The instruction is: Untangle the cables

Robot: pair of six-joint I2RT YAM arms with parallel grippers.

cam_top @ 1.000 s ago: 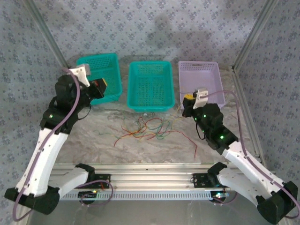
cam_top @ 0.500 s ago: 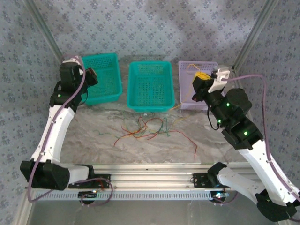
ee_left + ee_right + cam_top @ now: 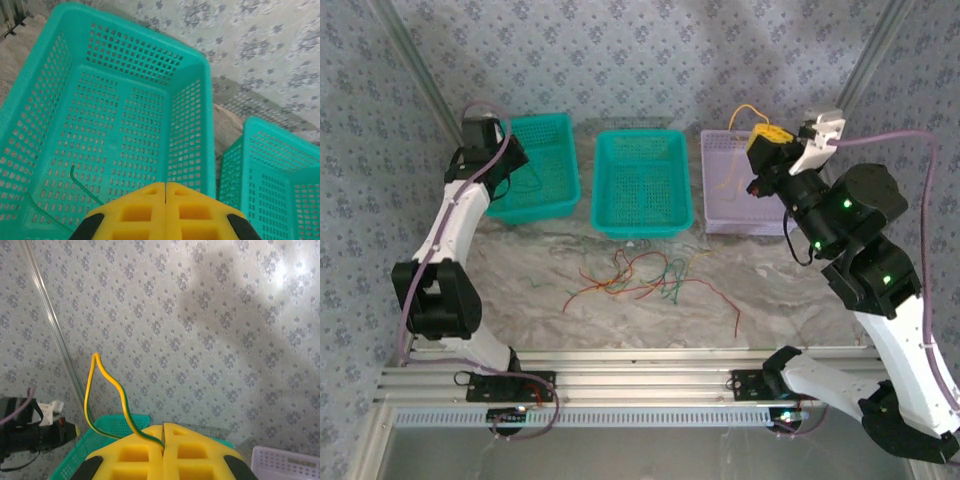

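Note:
A tangle of red, green and yellow cables point(image 3: 640, 275) lies on the table in front of the baskets. My right gripper point(image 3: 763, 150) point(image 3: 164, 426) is raised over the purple basket point(image 3: 720, 215), shut on a yellow-green cable point(image 3: 95, 390). That cable point(image 3: 745, 110) loops up above the fingers and trails down toward the basket. My left gripper point(image 3: 508, 162) point(image 3: 165, 184) hangs over the left teal basket point(image 3: 125, 30), jaws shut. A green cable point(image 3: 75, 180) comes out from under its fingers and hangs into that basket point(image 3: 555, 130).
A second teal basket point(image 3: 638, 133) point(image 3: 260, 150) stands between the other two. A long red cable point(image 3: 725, 300) strays right of the tangle. Patterned walls and metal posts close in the back and sides. The rail lies along the near edge.
The right arm has risen and the left has come down. The right gripper rose higher above the purple basket, lifting the yellow-green cable. The left gripper moved down and back over the left basket.

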